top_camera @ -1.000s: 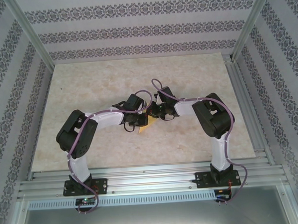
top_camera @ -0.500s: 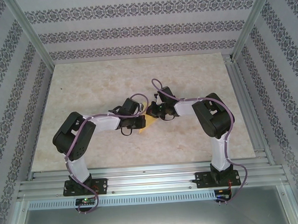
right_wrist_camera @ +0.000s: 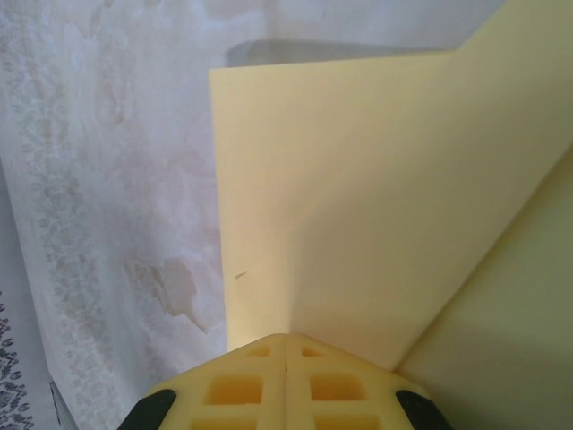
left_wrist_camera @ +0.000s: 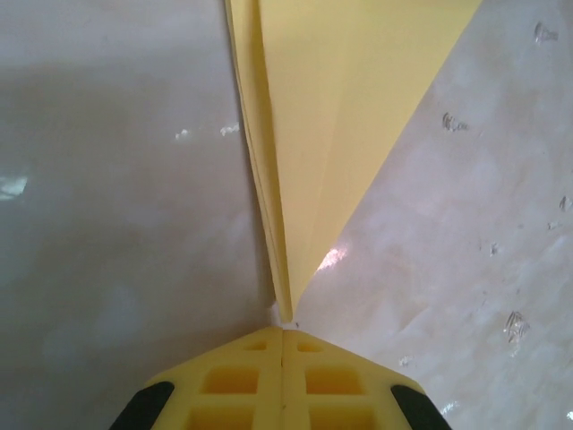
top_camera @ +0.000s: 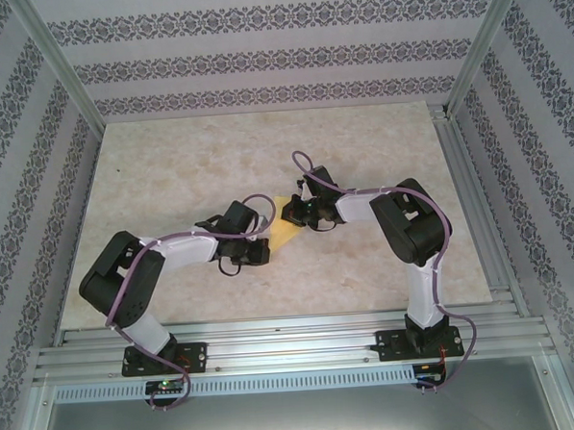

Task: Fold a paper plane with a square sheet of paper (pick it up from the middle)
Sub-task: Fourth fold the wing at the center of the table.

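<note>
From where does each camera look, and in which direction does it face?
Top external: above and behind the bases, looking down on the table; both arms show.
Left wrist: on the left arm, looking along the shut left gripper at the folded yellow paper.
Right wrist: on the right arm, looking past the shut right gripper at that paper.
Shared: all three views show the paper.

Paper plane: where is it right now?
In the top view the paper plane sits between the two grippers, its far end at the right gripper, its tip just off the left gripper.
</note>
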### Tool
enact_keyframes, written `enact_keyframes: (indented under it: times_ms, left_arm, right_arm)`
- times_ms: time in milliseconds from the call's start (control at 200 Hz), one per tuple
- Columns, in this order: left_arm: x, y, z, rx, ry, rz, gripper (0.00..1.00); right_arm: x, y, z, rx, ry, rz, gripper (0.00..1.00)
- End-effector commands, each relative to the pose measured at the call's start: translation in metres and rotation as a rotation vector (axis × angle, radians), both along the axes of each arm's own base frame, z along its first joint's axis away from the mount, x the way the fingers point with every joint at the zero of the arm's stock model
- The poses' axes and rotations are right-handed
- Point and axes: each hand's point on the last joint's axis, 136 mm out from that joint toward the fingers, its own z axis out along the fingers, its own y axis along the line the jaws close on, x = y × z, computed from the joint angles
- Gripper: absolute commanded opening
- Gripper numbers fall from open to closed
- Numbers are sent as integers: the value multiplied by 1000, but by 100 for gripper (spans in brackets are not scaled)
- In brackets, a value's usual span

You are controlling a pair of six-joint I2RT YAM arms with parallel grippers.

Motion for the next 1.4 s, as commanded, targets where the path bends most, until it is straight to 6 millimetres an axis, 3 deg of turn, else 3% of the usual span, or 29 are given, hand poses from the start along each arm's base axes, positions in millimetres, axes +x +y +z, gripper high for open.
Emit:
enact_keyframes:
  times_ms: [0,175,410,679,769,899,1034,1179,1399]
  left_arm:
    - [8,-3,27,-43,-57,21,5]
    - [34,-10,46,-105,-162,105,5]
    - [40,-25,19,-138,-91,117,5]
    - [35,-12,-3,-56,-59,135,2]
    - [31,-6,-9,-27,-49,138,2]
    - [22,1,-19,-4,-26,139,0]
    - [18,3,-23,-3,-15,139,0]
    - [17,3,-25,-6,-12,133,0]
    - [16,1,-25,-15,-7,128,0]
  right_arm:
    - [-31,-41,-74,-208,167,-60,1]
    - [-31,-40,-76,-207,169,-59,1]
    - [-31,-38,-75,-201,167,-55,1]
    - [-31,-36,-71,-189,161,-49,1]
    - [-27,-31,-60,-167,136,-37,1]
    - [-20,-16,-20,-87,54,2,1]
    - [-35,1,10,-18,18,61,2]
    - [-52,8,17,-3,27,79,2]
    - [-58,20,11,-4,43,106,2]
